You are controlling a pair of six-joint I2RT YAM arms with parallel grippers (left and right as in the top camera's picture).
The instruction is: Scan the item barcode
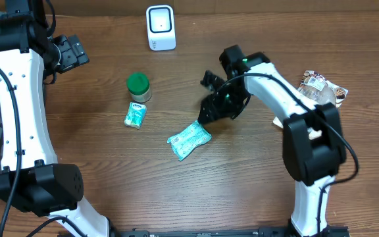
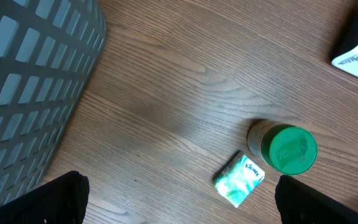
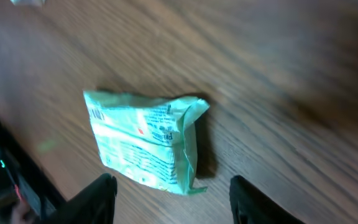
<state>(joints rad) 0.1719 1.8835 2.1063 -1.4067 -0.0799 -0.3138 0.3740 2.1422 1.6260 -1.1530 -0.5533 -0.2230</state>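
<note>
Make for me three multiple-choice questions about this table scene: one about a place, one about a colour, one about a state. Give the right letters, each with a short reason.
1. Where does the white scanner stand on the table?
A. at the far edge, beyond the jar
B. at the near edge
C. in the middle

2. What colour is the jar's lid?
A. red
B. green
C. yellow

3. In what state is the teal pouch?
A. lying free on the table under the open right end effector
B. lifted in a closed grip
C. standing upright on the scanner

Answers:
1 A: the overhead view shows it farthest from the arm bases, past the jar.
2 B: both views show a green lid.
3 A: the right wrist view shows the fingers apart and the pouch flat on the wood.
</note>
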